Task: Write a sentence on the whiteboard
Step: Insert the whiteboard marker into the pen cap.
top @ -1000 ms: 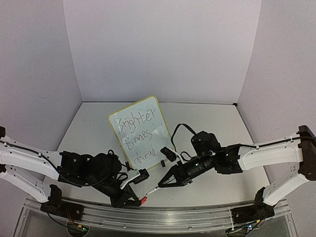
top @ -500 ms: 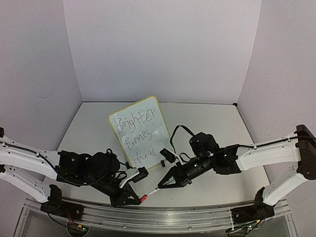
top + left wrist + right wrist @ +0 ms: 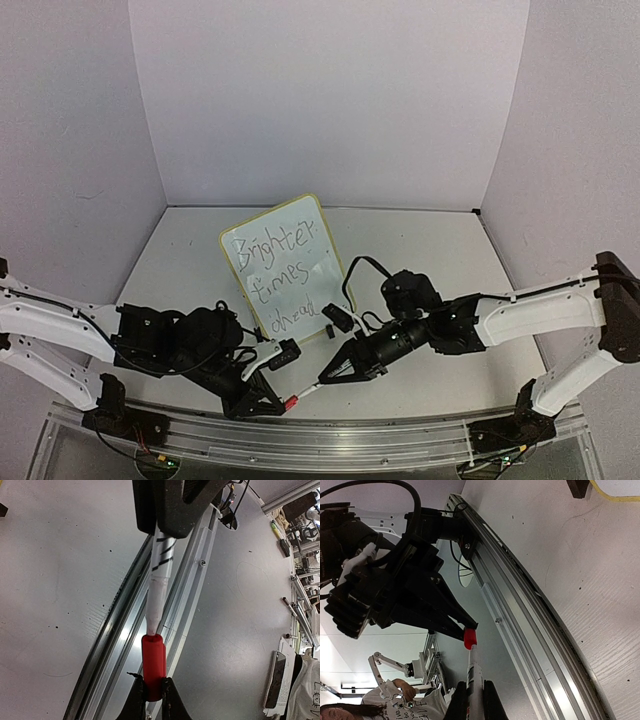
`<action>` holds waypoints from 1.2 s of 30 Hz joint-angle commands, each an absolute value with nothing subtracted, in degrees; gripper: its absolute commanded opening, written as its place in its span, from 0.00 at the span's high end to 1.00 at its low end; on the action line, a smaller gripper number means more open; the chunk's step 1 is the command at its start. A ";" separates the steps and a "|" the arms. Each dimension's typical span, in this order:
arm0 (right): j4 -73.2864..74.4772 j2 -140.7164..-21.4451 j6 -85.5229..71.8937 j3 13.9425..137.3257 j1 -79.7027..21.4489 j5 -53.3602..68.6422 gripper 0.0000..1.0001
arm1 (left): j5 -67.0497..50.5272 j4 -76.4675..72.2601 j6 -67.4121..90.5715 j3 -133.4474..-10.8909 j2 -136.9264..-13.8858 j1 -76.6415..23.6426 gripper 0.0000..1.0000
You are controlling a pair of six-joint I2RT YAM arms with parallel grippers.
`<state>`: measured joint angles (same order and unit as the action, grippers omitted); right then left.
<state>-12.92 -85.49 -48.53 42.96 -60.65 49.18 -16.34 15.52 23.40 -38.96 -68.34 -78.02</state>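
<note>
Whiteboard [image 3: 322, 265] upright beyond left fingers [image 3: 262, 398] and right fingers [image 3: 340, 367]

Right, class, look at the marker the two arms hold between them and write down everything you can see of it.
The marker is a slim white barrel with black stripes, plastic by the look, tapering into its red cap, which looks not fully pushed on. The right tool is shut on the barrel, the left tool on the cap; nothing else touches it. It hangs slanted in the air near the metal rail.
</note>
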 commanded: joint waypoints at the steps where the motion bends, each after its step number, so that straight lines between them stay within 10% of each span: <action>1: -14.25 -86.97 -48.24 44.43 -61.49 50.38 1.00 | -16.79 15.02 21.10 -42.83 -68.62 -78.31 1.00; 36: -21.17 -90.37 -50.73 45.23 -64.27 54.84 1.00 | -10.50 8.20 17.03 -47.40 -72.06 -78.25 1.00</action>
<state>-18.22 -89.28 -50.28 43.11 -62.41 52.12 -14.93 16.58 18.28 -42.86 -71.67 -78.69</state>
